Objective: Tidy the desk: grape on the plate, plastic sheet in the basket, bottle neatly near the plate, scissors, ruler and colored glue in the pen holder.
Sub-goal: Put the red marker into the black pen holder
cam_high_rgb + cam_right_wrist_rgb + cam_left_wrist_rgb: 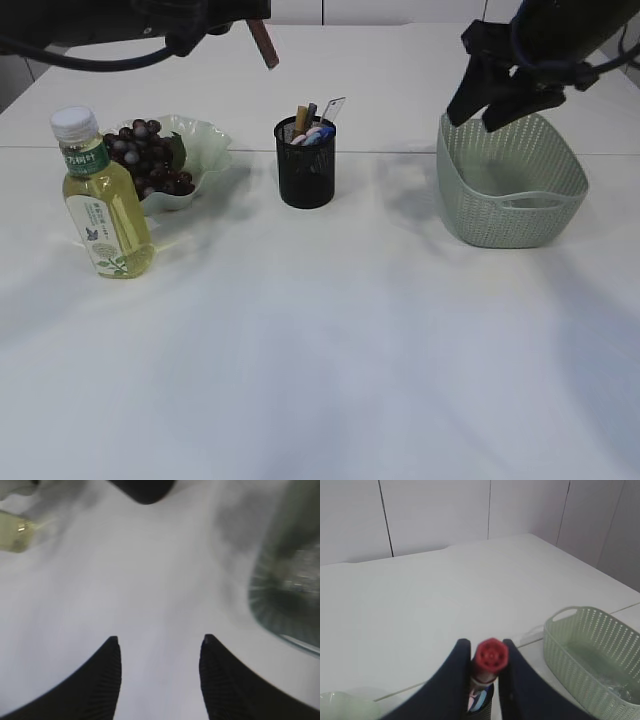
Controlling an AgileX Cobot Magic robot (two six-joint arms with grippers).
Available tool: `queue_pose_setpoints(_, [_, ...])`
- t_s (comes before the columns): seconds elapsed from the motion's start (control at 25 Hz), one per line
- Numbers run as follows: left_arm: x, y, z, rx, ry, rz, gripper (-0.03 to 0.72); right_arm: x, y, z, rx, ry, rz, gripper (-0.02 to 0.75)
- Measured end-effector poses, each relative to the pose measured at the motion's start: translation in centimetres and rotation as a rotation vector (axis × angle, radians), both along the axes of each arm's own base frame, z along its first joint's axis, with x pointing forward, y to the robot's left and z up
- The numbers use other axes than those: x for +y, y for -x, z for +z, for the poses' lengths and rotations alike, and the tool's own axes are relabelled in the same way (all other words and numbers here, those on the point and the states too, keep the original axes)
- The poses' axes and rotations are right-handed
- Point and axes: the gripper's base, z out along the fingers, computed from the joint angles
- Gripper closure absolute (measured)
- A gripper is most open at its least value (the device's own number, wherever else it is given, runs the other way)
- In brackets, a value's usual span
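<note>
We are on the last of the pen-holder items. Our left gripper (487,680) is clamped on the colored glue (490,656), a tube with a red cap pinched between the two dark fingers (452,680). In the exterior view the glue (265,44) hangs tilted from that gripper high above the table. The pen holder (306,162) sits below the gripper and a little to its right in that view; in the left wrist view it peeks out directly under the tube, between the fingers. Several items already stand inside it; which ones we cannot tell for certain.

Our right gripper (160,675) is spread wide and holds nothing, hovering above the table with the basket (512,180) just to its right. Something clear and glossy lies in the basket, probably the plastic sheet. The grape (148,158) rests on the plate (205,140), and the bottle (103,200) stands upright just in front of the plate, well to the left of the left gripper and below it.

The next move, as we judge it, calls for lining the tube over the mouth of the holder, lowering it until the tip is past the rim, and only then releasing. The holder is crowded, so we need a free gap.
</note>
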Motion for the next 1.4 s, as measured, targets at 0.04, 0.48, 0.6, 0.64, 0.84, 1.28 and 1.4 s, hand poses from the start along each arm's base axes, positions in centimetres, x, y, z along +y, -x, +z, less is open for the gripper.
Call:
queue_pose_setpoints(0.04, [-0.1, -0.2, 0.0, 0.011, -0.005, -0.004, 0.573, -0.5, -0.1, 0.5, -0.01, 0.058, -0.032, 0.333])
queue_pose_setpoints(0.48, [-2.1, -4.5, -0.7, 0.126, -0.063, -0.031, 0.573, -3.6, 0.7, 2.5, -0.019, 0.347, -0.256, 0.333])
queue_pose_setpoints(0.6, [-1.8, -6.0, -1.4, 0.142, -0.071, -0.013, 0.573, -3.7, 0.7, 2.5, -0.019, 0.357, -0.259, 0.333])
queue_pose_setpoints(0.64, [-1.8, -6.5, -1.8, 0.148, -0.073, -0.009, 0.573, -3.8, 0.7, 2.5, -0.019, 0.361, -0.259, 0.333])
queue_pose_setpoints(0.84, [-1.6, -8.6, -3.7, 0.169, -0.084, 0.014, 0.574, -3.9, 0.7, 2.4, -0.019, 0.372, -0.261, 0.333])
queue_pose_setpoints(1.28, [-2.2, -10.2, -7.4, 0.187, -0.096, 0.027, 0.575, -4.2, 0.7, 2.4, -0.026, 0.408, -0.263, 0.333])
queue_pose_setpoints(1.4, [-2.3, -10.5, -8.0, 0.183, -0.095, 0.031, 0.575, -4.2, 0.7, 2.4, -0.026, 0.412, -0.263, 0.333])
